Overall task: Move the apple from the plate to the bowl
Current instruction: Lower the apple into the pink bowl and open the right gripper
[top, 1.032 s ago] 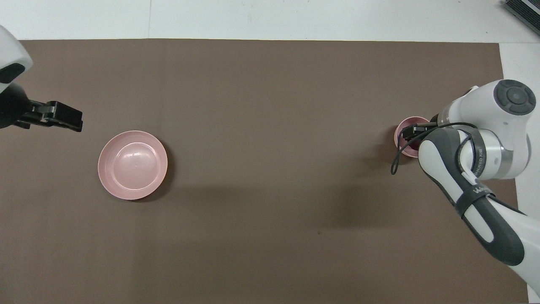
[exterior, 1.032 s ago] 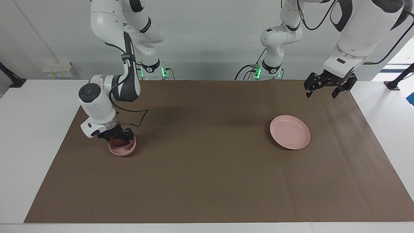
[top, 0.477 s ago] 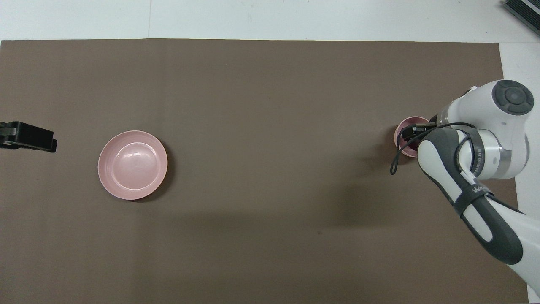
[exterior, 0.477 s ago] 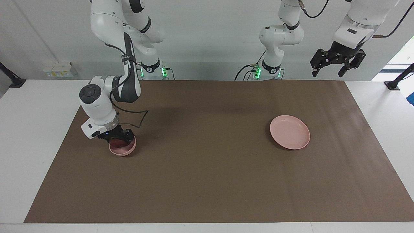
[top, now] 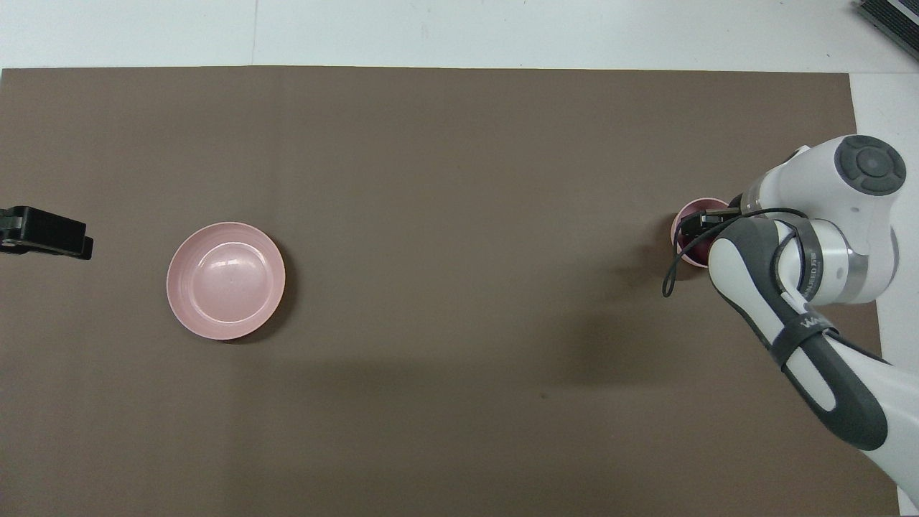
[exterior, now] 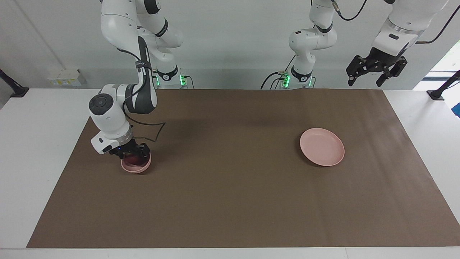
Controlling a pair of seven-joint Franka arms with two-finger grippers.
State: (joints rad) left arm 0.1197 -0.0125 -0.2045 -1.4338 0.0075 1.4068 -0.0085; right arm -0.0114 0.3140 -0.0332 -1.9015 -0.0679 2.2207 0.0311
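Facing view alone shows apple (exterior: 132,159) in bowl (exterior: 136,166), right claw (exterior: 130,152) spread.

Both views are bright and evenly lit, with soft light from above. On the brown mat (exterior: 230,187) broad, blurry-edged shadows of the arms lie near the robots' edge of the counter (exterior: 32,118). The plate (exterior: 322,146) casts a thin dark crescent along its rim and shows a faint sheen in its middle in the overhead view. The bowl (exterior: 136,165) throws a small dark shadow on the mat. Daylight glares white at the corner at the left arm's end. Focus is sharp across both views; straight edges show little bending. Green lamps glow at the arm bases.
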